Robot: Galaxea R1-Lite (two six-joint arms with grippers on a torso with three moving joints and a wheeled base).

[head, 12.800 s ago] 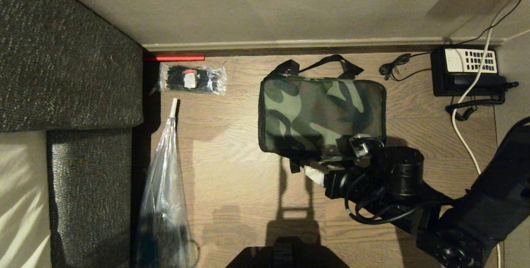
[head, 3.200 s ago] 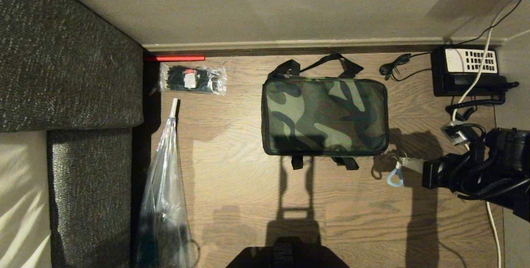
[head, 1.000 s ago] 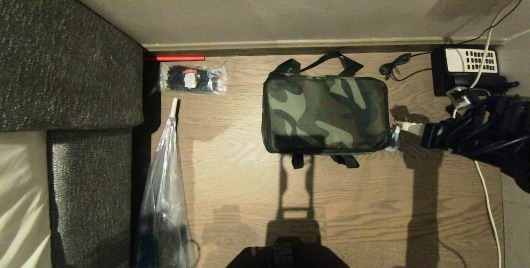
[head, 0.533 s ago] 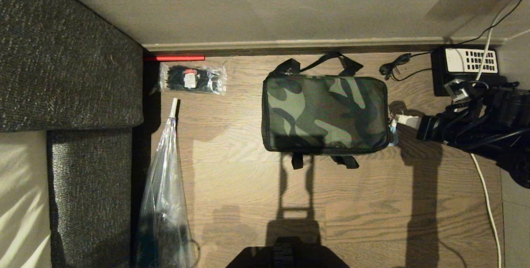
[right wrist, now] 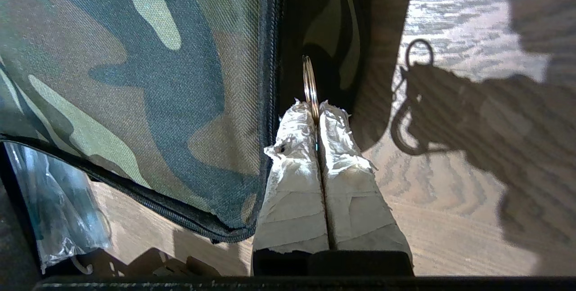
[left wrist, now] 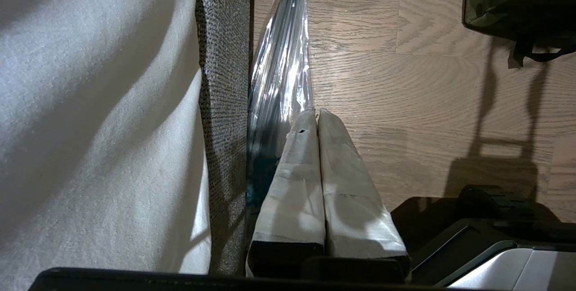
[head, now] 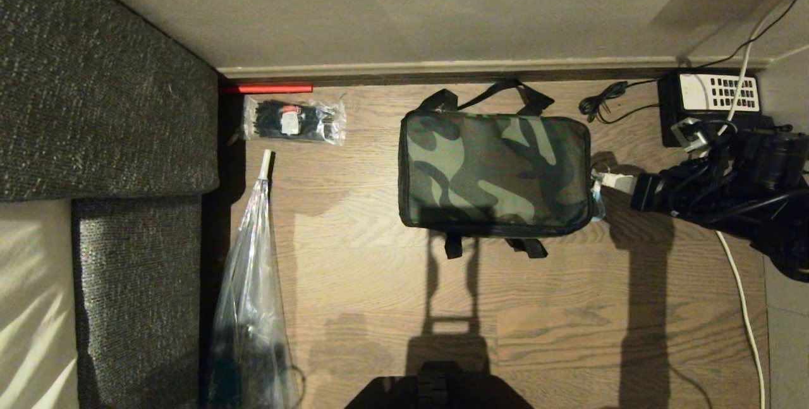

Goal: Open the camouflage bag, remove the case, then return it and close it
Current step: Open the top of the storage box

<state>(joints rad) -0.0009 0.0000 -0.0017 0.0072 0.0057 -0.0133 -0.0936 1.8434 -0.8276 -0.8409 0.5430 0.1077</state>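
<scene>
Head view: we list the camouflage bag [head: 495,172] at centre frame on the floor, zipped, soft-sided and likely to slump; right claw [head: 599,183] at its right edge. Left wrist view: left claw [left wrist: 317,118] pressed shut, empty. Right wrist view: we note the claw pinched on the zipper ring [right wrist: 308,85], the sensible handhold.

The scene is dimly and warmly lit. Long hard-edged shadows are cast down-frame across the wooden floor [head: 379,282] in the head view. Bright streaks are seen on the pale cushion [head: 31,308] at lower left, and glare on the clear plastic sleeve [left wrist: 283,70]. Focus is held sharp throughout.
</scene>
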